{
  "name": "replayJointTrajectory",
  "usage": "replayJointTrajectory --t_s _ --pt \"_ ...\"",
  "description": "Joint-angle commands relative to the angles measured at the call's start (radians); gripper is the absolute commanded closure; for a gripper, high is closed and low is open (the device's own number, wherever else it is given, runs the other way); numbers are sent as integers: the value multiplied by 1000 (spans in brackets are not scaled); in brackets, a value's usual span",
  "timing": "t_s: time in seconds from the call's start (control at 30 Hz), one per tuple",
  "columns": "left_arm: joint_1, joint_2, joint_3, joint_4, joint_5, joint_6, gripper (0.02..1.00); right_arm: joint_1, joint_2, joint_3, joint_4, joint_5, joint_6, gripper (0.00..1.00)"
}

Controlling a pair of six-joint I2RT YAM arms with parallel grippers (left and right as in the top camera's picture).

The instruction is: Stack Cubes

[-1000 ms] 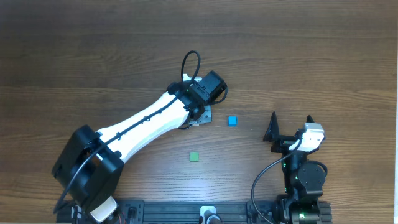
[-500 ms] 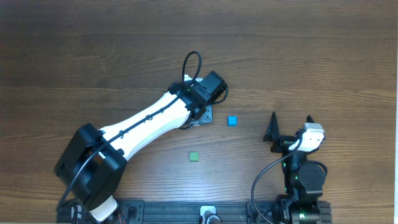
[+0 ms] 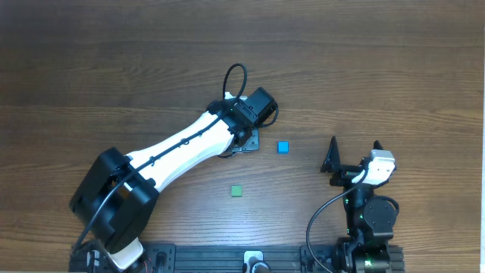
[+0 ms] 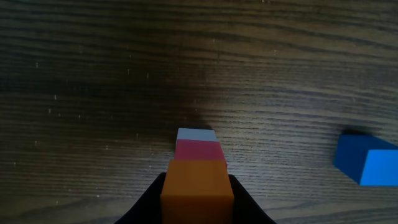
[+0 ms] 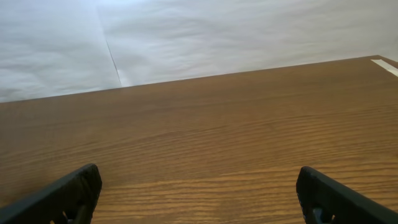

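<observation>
I see my left hand (image 4: 198, 208) grasping a small orange cube (image 4: 198, 185) directly over the small red cube (image 4: 199, 150). My right hand (image 5: 199, 196) is released, well apart from it.

I see a wood-grain tabletop (image 3: 114, 61), matt and finely streaked. The orange cube (image 4: 197, 186) and blue cube (image 4: 367, 160) look smooth and matt. The left arm's white shell (image 3: 182, 148) looks like glossy plastic.

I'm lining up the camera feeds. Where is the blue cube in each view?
Top view: the blue cube lies on the table, just right of the left gripper.
Left wrist view: it sits off to one side of the left gripper, which is shut on the orange cube.
Right wrist view: looks across the table to a white backdrop, away from the cube.
Shared landmark: the left gripper.
</observation>
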Motion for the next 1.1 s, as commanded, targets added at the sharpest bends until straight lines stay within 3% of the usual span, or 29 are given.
replayJointTrajectory --t_s 0.03,0.23,0.37,0.6,0.77,1.1 --pt "2 28 -5 3 7 -10 869 -6 -9 -10 2 -9 -5 9" --pt "2 28 -5 3 8 -10 570 -6 -9 -10 2 -9 -5 9" --pt "2 28 -5 3 8 -10 437 -6 -9 -10 2 -9 -5 7" --pt "18 14 -5 45 -6 -11 20 -6 -9 -10 2 -9 -5 7" --pt "113 -48 -2 134 -49 2 23 -6 -9 -10 2 -9 -5 7" --pt "414 -243 -4 188 -134 169 20 -6 -9 -10 2 -9 -5 9"
